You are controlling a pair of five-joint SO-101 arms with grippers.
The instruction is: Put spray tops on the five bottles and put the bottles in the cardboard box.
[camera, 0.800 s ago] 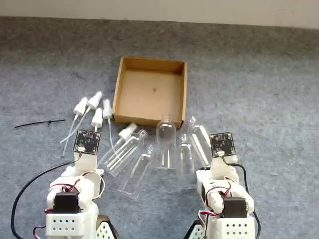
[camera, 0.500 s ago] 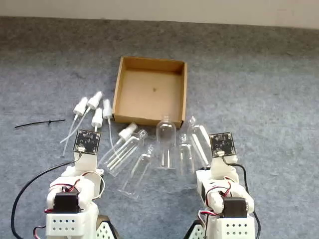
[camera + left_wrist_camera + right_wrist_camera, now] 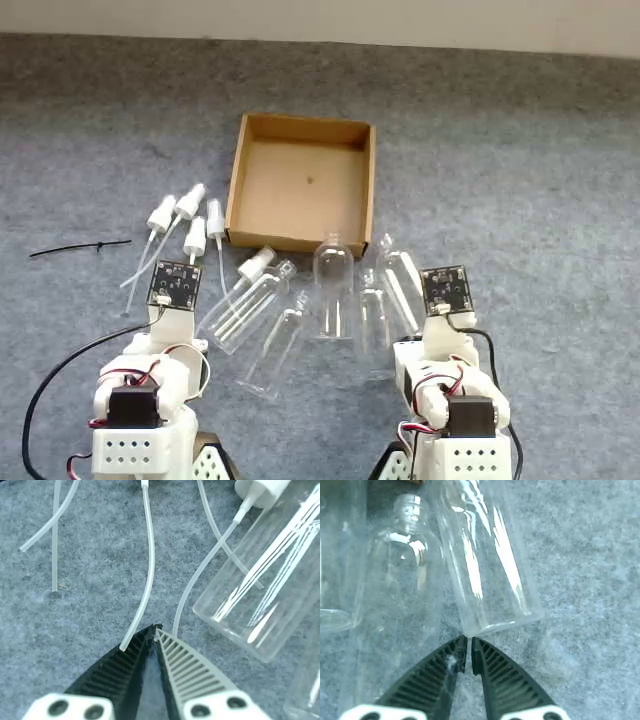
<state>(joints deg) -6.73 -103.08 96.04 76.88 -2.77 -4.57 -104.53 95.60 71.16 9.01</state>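
Several clear bottles lie on the grey felt in front of the open cardboard box. Several white spray tops with thin tubes lie to the box's left; one more spray top rests by the neck of the leftmost bottle. My left gripper is shut on nothing, its tips beside the ends of two tubes, with a bottle close by. My right gripper is shut and holds nothing, right at the base of a lying bottle; another bottle lies alongside.
A black cable tie lies on the felt at the far left. The left arm and right arm sit at the near edge. The box's inside is bare.
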